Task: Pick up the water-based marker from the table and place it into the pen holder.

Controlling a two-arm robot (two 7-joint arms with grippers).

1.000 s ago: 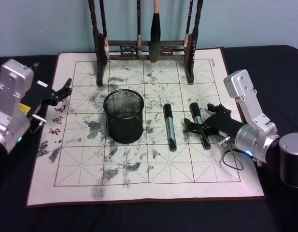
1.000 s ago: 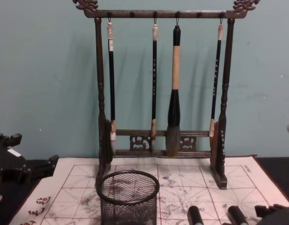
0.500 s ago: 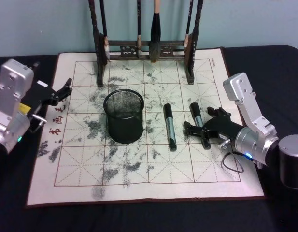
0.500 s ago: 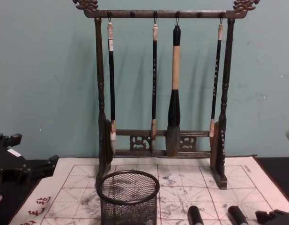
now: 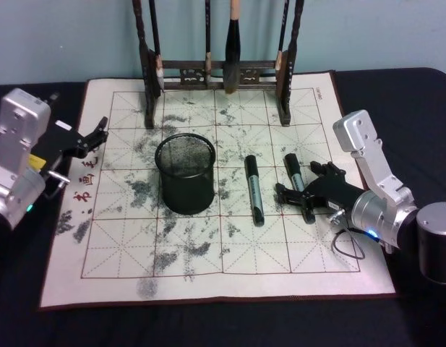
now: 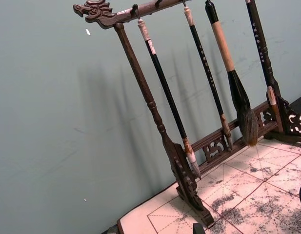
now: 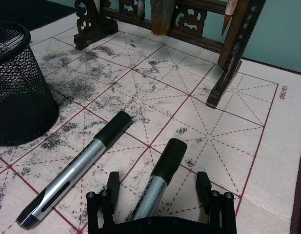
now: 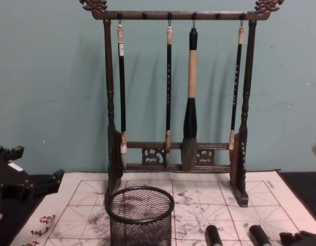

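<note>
Two black-and-silver markers lie on the white mat [image 5: 208, 246]: a left marker [image 5: 253, 189] [image 7: 77, 173] [image 8: 214, 236] and a right marker [image 5: 290, 163] [image 7: 162, 168] [image 8: 258, 235]. My right gripper [image 5: 298, 182] [image 7: 157, 189] is open and low over the mat. Its fingers [image 7: 111, 181] straddle the right marker's body without touching it. The black wire-mesh pen holder [image 5: 184, 173] [image 7: 18, 87] [image 8: 140, 215] stands upright to the left of both markers. At the mat's left edge my left gripper [image 5: 91, 137] [image 8: 29, 179] is parked and open.
A tall dark wooden brush rack [image 5: 215, 69] [image 8: 178, 102] [image 6: 179, 161] with several hanging brushes stands at the back of the mat. Bare mat lies in front of the holder and the markers. The dark tabletop [image 5: 396, 94] surrounds the mat.
My right gripper has sunk lower and drawn slightly back along the right marker. The markers, the holder and the left arm have not moved.
</note>
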